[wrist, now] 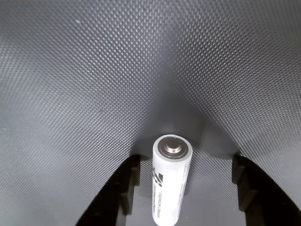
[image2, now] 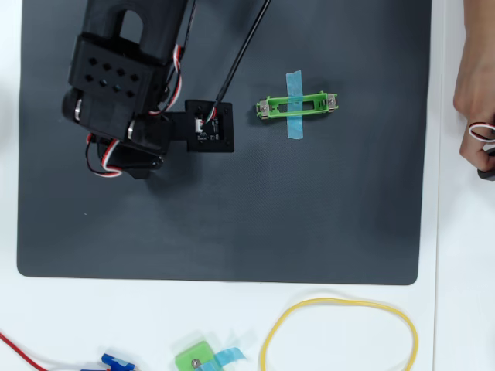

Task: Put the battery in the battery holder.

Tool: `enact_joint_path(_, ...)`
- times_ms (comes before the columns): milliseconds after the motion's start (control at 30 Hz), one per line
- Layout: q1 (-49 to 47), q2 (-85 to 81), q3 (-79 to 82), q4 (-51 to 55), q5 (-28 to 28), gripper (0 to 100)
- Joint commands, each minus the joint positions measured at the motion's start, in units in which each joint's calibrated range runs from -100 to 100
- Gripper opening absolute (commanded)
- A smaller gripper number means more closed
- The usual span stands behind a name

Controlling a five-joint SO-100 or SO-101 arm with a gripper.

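Lying on its side near the bottom centre of the wrist view, the battery [wrist: 171,183] showed its metal end cap toward the camera, with fine dark print running down its white side. The gripper [wrist: 183,188] was open around it: one black finger [wrist: 117,193] rose at the lower left of the frame and the other at the lower right. The left one lay close beside the cell, while a clear gap of mat separated the cell from the right one. Whether the left finger actually touched the battery could not be told. A dark textured mat [wrist: 94,70] filled the rest of that view.

In the overhead view the black arm [image2: 124,85] occupied the upper left of the frame and covered the battery and the gripper's tips. A small black camera module [image2: 207,127] jutted from it toward the right. The battery holder [image2: 298,106] lay flat on the mat [image2: 309,209] in the upper middle of the frame, its long side running left to right, metal contacts at both ends, and a light-blue tape strip [image2: 295,104] crossing it from top to bottom. Its slot looked empty. It sat apart from the arm, to the right.

On the white surface [image2: 77,317] below the mat lay a yellow rubber band [image2: 267,336] and a smaller green piece [image2: 197,359] with blue tape. A person's hand [image2: 476,93] showed at the right edge.
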Motion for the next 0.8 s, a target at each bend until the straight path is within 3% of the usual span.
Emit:
enact_joint_path(0,1.24,-0.15,0.16,-0.3,-0.69,19)
enact_joint_path(767,1.34,-0.15,0.16,-0.3,-1.99,19)
